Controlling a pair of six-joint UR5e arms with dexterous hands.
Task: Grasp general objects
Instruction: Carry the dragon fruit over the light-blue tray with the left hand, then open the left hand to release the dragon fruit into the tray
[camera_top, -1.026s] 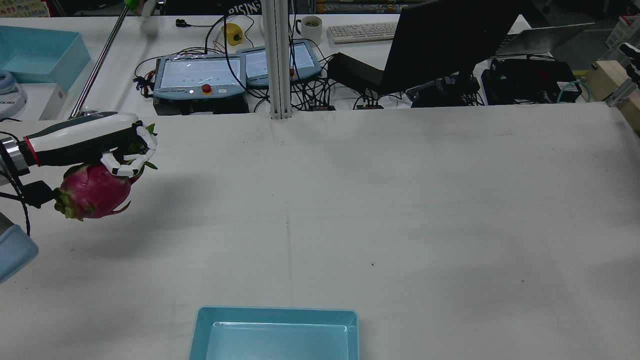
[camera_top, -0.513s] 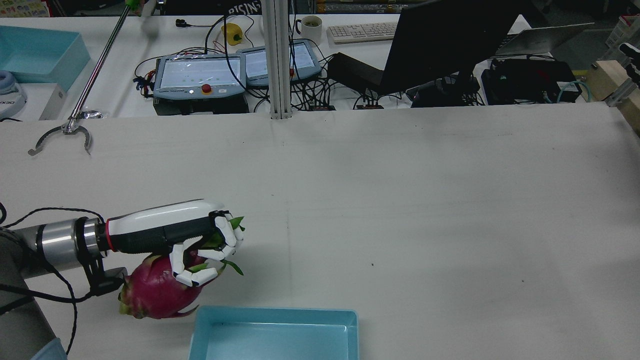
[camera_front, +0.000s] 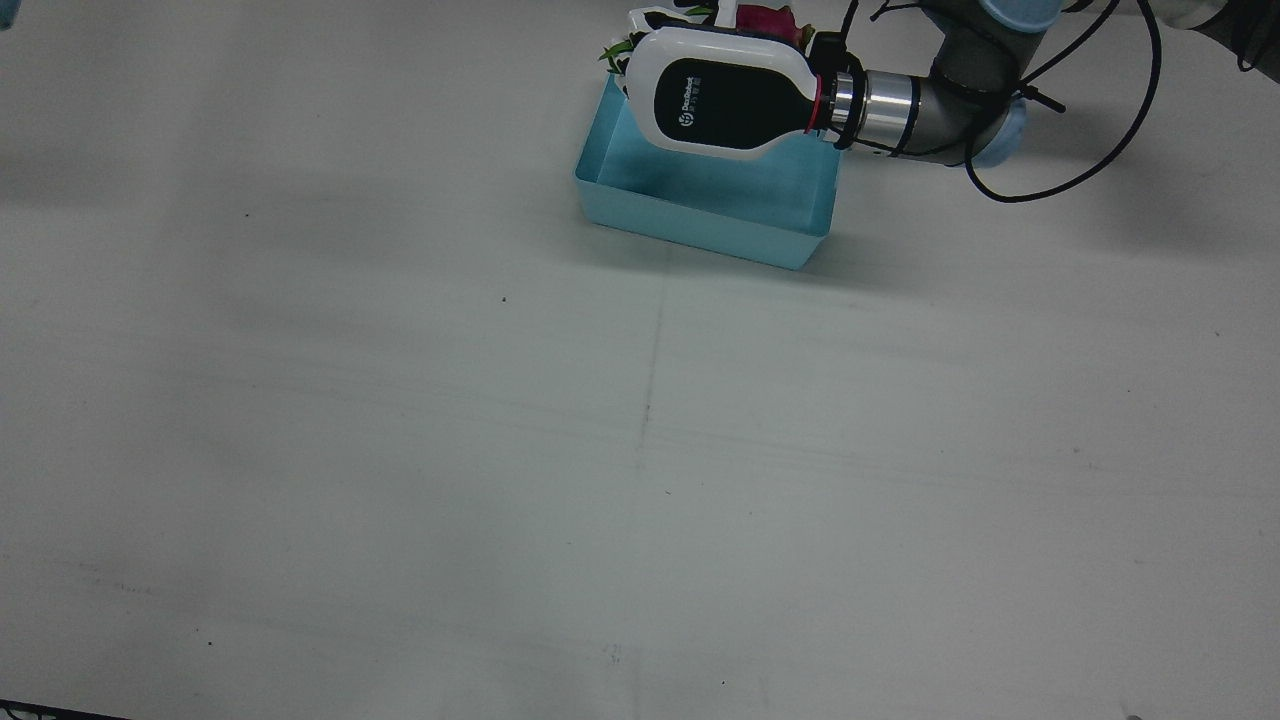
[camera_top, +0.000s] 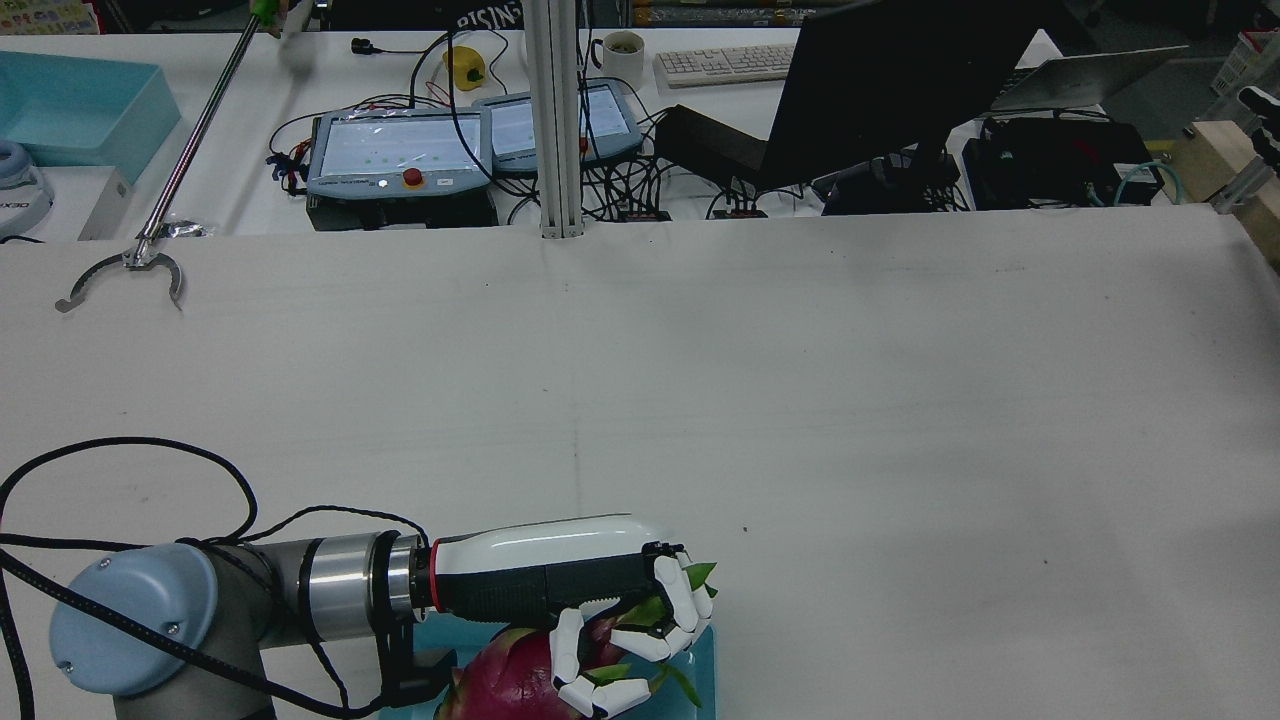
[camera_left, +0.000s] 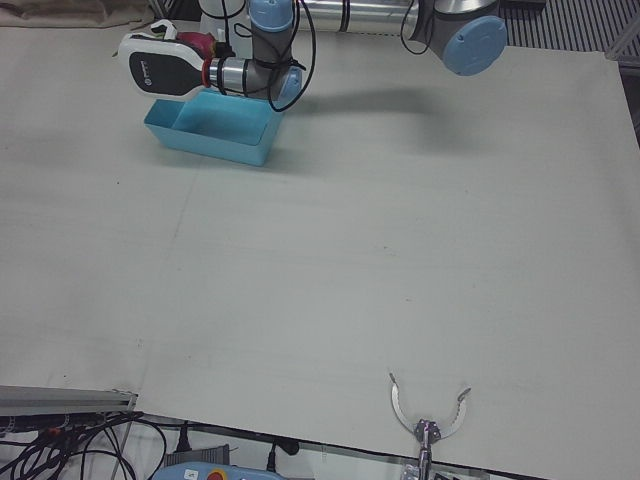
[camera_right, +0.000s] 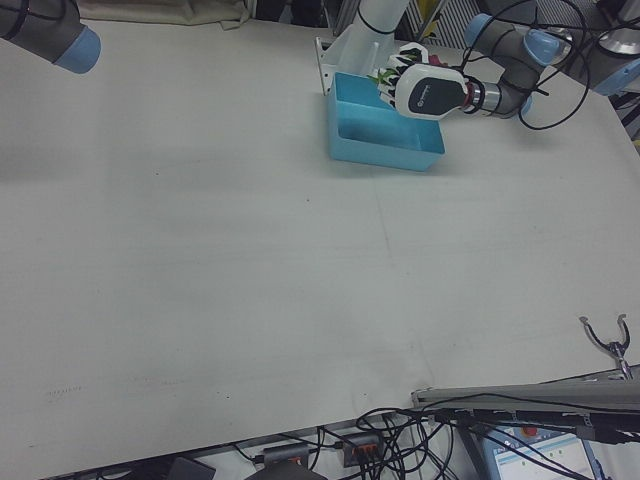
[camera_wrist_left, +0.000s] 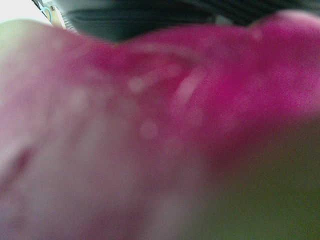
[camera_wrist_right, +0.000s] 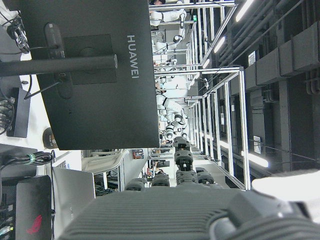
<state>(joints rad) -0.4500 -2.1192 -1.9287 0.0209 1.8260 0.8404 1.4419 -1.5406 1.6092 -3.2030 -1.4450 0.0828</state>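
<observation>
- Fingers (camera_top: 575, 660): curled over the upper side of the dragon fruit (camera_top: 510, 685) near its green-leafed end, pressing it against the palm. The grip sits toward one end of the fruit — not around its middle.
- Left hand (camera_top: 560, 590): closed on the fruit and held above the blue tray (camera_front: 700, 215), with the fruit held beside the palm, on its robot-facing side. The left hand view shows only blurred pink skin, so the contact on the underside cannot be checked.
- Fruit location: over the tray's near-robot half, apparently still clear of the tray floor; the front view hides most of it behind the hand.
- Risk, slip: the fruit is heavy and smooth, and an off-centre hold may let it rotate and drop out early.
- Risk, leaf scales: a finger resting on a soft green scale may lose purchase if the scale bends.
- Risk, tray wall: a low or tilted descent could strike the rim and shift the light tray on the table (camera_front: 400, 450).
- Risk, release: opening from height may let the fruit bounce or roll over the wall — lower it first.
- Right hand: open; its camera faces a monitor (camera_wrist_right: 100, 75).
</observation>
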